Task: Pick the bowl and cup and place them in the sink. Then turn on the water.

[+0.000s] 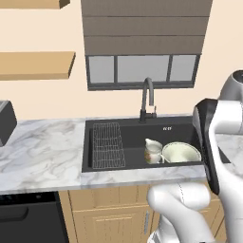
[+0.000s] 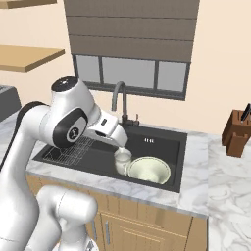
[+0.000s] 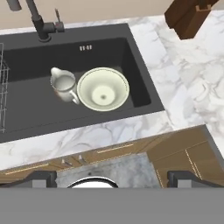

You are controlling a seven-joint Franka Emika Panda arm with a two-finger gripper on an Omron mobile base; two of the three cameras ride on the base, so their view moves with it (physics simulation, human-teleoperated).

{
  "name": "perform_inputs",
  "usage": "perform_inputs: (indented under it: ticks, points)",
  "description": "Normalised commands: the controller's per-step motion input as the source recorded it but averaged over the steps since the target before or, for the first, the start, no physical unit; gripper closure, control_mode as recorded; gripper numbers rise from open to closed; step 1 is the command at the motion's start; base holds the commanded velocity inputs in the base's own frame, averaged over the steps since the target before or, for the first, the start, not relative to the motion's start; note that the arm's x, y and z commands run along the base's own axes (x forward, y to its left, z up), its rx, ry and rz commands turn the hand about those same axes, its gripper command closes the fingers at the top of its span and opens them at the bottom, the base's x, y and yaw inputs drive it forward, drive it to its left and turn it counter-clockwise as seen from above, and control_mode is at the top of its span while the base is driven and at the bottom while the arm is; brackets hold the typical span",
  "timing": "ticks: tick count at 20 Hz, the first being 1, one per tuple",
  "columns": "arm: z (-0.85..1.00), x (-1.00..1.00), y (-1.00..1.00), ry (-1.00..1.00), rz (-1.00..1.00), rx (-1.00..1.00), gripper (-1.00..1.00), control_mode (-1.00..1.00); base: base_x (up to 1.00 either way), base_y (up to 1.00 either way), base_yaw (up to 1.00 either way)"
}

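Hand view looks down from above the desk edge: the gripper [image 3: 111, 177] is spread wide and empty, its tips low in the picture, well apart from everything. Beyond the front rim, the bowl [image 3: 103, 89] sits upright in the sink [image 3: 135, 65], touching or just beside a cream jug [image 3: 64, 84]. A wire rack [image 1: 107, 144] lies at the basin's other end. The faucet [image 1: 147, 98] stands behind, its small lever [image 3: 56, 17] beside the base. A knife block [image 2: 238, 128] stands on the desk [image 2: 225, 171] well off to one side. I cannot find a green cup. Risk, as I judge it: taking the jug for the cup, or clipping jug or bowl when reaching over them for the lever.
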Motion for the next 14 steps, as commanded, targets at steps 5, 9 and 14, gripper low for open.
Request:
perform_inputs:
  ticks: [5, 9, 14]
  points:
    - [0.0, -0.15, 0.0, -0.01, 0.01, 0.0, -1.0, -1.0, 0.0, 0.0, 0.0]
    - [0.0, -0.06, 0.04, 0.0, 0.0, 0.0, -1.0, -1.0, 0.0, 0.0, 0.0]
    - [0.0, 0.0, 0.0, 0.0, 0.0, 0.0, -1.0, 1.0, -0.84, 0.24, 0.16]
